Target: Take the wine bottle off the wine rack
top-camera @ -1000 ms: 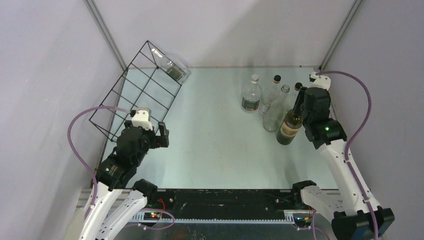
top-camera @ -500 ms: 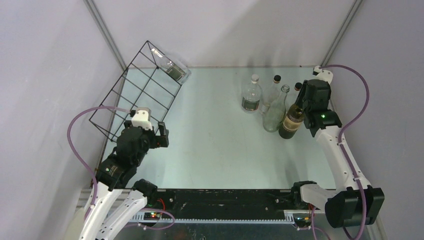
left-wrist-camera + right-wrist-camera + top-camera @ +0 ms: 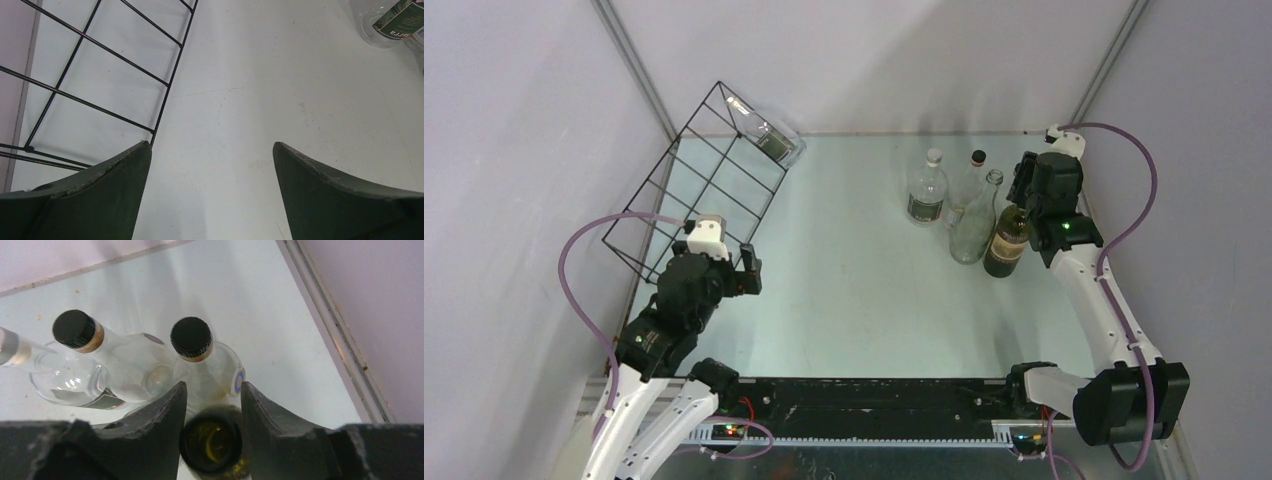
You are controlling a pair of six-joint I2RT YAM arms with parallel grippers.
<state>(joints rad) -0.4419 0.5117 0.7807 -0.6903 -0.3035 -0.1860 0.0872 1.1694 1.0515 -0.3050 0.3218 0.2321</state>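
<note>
Right gripper point(image 3: 213, 386) jaws flank the neck of the upright dark glass wine bottle point(image 3: 212, 442), apparently parking it; grip unclear. Left gripper point(image 3: 211, 145) jaws gape, idle.

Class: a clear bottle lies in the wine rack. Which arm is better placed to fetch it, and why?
Left. Its gripper is open and empty beside the wine rack holding the clear bottle. The right gripper is across the table, straddling the neck of the dark bottle.
</note>
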